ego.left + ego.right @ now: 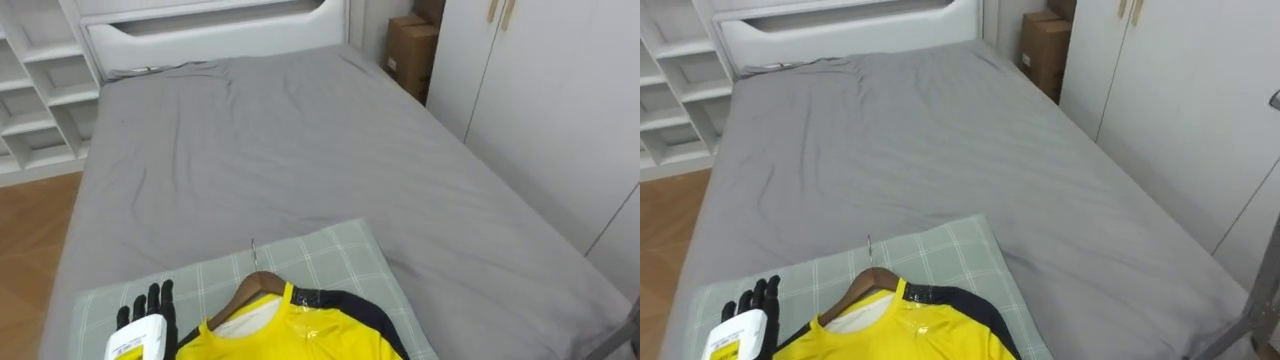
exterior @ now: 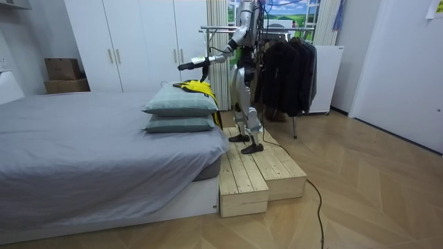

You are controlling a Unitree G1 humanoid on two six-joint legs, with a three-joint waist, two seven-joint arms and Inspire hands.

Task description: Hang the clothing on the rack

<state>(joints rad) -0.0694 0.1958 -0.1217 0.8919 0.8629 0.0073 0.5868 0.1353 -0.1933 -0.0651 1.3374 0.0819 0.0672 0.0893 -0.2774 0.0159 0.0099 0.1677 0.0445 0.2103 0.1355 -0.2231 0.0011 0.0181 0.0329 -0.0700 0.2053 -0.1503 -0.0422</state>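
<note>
A yellow shirt point(image 1: 290, 335) with dark sleeves lies on a wooden hanger point(image 1: 262, 284), resting on a pale green checked pillow point(image 1: 320, 255) at the foot of the bed. The hanger's metal hook point(image 1: 253, 252) points toward the headboard. My left hand point(image 1: 155, 305) hovers over the pillow just left of the shirt, open with straight fingers and apart from the hanger. In the room view I stand on a wooden platform point(image 2: 256, 173) facing the bed, with this arm stretched out over the shirt point(image 2: 197, 86) and the left hand point(image 2: 185, 66) above the stacked pillows point(image 2: 181, 104).
The grey bed point(image 1: 300, 150) stretches ahead to a white headboard point(image 1: 210, 30). White shelves point(image 1: 40, 80) stand at the left; wardrobe doors point(image 1: 540, 90) and a cardboard box point(image 1: 410, 55) at the right. Behind me stands a clothes rack point(image 2: 284, 69) with dark garments.
</note>
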